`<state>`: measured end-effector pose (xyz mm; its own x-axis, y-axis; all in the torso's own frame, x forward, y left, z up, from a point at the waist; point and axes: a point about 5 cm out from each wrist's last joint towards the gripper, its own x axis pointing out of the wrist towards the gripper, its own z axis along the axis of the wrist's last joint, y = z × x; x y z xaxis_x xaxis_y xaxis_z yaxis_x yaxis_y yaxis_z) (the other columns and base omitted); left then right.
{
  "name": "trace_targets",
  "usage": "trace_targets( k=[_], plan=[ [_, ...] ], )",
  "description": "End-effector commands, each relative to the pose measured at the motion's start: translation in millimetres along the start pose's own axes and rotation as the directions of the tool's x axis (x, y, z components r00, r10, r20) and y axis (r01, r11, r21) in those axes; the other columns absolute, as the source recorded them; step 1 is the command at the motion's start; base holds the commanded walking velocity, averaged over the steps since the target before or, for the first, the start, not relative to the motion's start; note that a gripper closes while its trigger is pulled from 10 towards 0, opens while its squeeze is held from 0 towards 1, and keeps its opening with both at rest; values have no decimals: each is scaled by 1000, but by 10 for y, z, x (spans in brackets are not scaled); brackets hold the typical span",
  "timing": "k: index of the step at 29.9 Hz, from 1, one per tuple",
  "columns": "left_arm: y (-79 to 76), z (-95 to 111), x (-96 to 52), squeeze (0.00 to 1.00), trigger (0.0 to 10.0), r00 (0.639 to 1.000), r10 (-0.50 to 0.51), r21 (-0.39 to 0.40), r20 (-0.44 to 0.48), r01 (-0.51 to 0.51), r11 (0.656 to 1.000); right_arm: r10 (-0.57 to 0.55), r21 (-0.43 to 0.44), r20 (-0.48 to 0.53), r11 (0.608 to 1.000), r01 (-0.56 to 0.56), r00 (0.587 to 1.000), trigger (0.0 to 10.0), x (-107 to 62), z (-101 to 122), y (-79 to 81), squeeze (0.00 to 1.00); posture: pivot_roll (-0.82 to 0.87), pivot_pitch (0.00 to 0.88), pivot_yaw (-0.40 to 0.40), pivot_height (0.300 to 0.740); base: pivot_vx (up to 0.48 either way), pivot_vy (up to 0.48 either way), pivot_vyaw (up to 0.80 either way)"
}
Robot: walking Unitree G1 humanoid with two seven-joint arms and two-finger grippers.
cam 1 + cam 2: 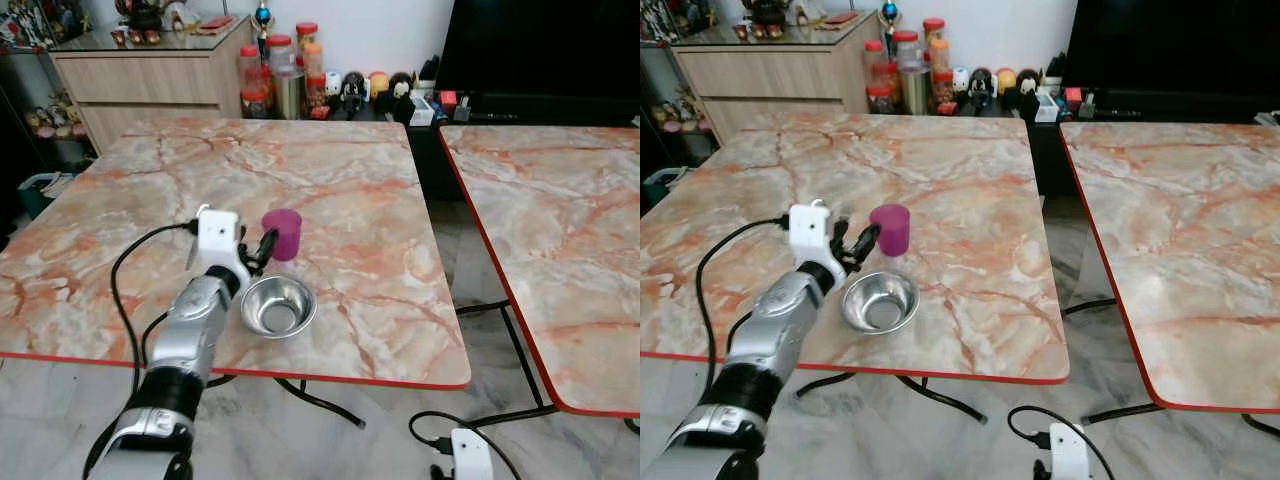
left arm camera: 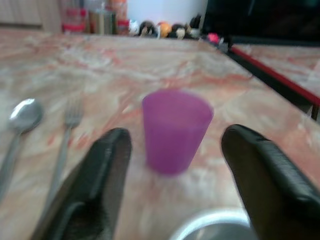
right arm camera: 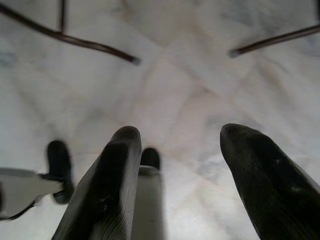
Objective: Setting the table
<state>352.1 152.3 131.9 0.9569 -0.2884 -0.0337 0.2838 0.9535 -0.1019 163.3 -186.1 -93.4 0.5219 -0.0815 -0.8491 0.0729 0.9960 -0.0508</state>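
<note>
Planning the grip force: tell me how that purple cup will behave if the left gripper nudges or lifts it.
The purple cup looks like thin plastic, so probably light and easy to lift. It stands upright on a narrower base, so a sideways nudge from the left gripper may tip it. On the smooth marble table it would likely slide.

Head stereo pair: looks forward and down from above the near edge of the marble table (image 1: 330, 180), the two eyes slightly offset and sharing the same scene; left wrist camera: low over that table, close in front of the purple cup (image 2: 176, 130), facing the far wall; right wrist camera: points down at the floor (image 3: 180, 90).
</note>
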Motion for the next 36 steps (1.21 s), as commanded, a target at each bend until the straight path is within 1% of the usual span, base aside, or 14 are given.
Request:
trace_targets(
  k=[1,3,4,6,7,8,9,12,14,16,21,26,31,36],
  plan=[
    [-29,31,-14,1000,10000,999,-40,-14,-12,40,999,-5,-1,2,1000,5,1000,10000,-1,0,-22,0,46,0,9,740,0,0,0],
    [-27,-13,-57,1000,10000,995,-75,-27,-64,73,997,-2,-6,1,1000,2,1000,10000,-2,-4,-18,0,50,0,8,740,0,0,0],
    [-27,-13,-57,1000,10000,995,-75,-27,-64,73,997,-2,-6,1,1000,2,1000,10000,-2,-4,-18,0,50,0,8,740,0,0,0],
    [-62,-102,-99,1000,10000,978,-134,-38,-157,130,991,0,-12,0,1000,0,1000,10000,-2,-6,-15,0,56,0,5,740,0,0,0],
    [-62,-102,-99,1000,10000,978,-134,-38,-157,130,991,0,-12,0,1000,0,1000,10000,-2,-6,-15,0,56,0,5,740,0,0,0],
    [-80,-144,-115,122,10000,970,-152,-27,-189,149,988,1,-13,0,1000,-1,1000,10000,-2,-5,-14,0,52,0,7,740,0,0,0],
    [-88,-181,-122,0,10000,966,-147,-37,-211,143,989,1,-13,1,1000,-1,1000,10000,-1,0,-13,0,52,0,7,740,0,0,0],
    [-89,-227,-129,0,10000,961,-129,-34,-243,124,992,1,-12,5,1000,-1,1000,10000,2,16,-12,0,49,0,6,740,0,0,0],
    [-67,-291,-144,0,10000,949,-109,-6,-296,112,994,6,-31,8,999,-6,1000,10000,3,26,-10,0,49,0,4,740,0,0,0],
    [-45,-320,-156,0,10000,945,-86,-14,-315,86,996,6,-30,8,1000,-5,1000,10000,3,27,-12,0,49,0,4,740,0,0,0],
    [-24,-241,-154,0,10000,960,-60,-40,-273,51,998,2,-25,6,1000,-2,1000,10000,0,14,-25,0,49,0,0,740,0,0,0],
    [50,-52,-136,0,10000,979,-19,-39,-204,11,999,0,-25,2,1000,0,1000,10000,-1,3,-35,0,48,0,-2,740,0,0,0],
    [135,-53,-164,0,10000,976,14,-8,-219,-17,1000,0,-25,4,1000,0,1000,10000,-1,10,-35,0,50,0,-2,740,0,0,0],
    [174,-208,-220,0,10000,955,19,-12,-297,-23,1000,3,-27,5,1000,-3,1000,10000,1,18,-31,0,51,0,-4,740,0,0,0]
  ],
)
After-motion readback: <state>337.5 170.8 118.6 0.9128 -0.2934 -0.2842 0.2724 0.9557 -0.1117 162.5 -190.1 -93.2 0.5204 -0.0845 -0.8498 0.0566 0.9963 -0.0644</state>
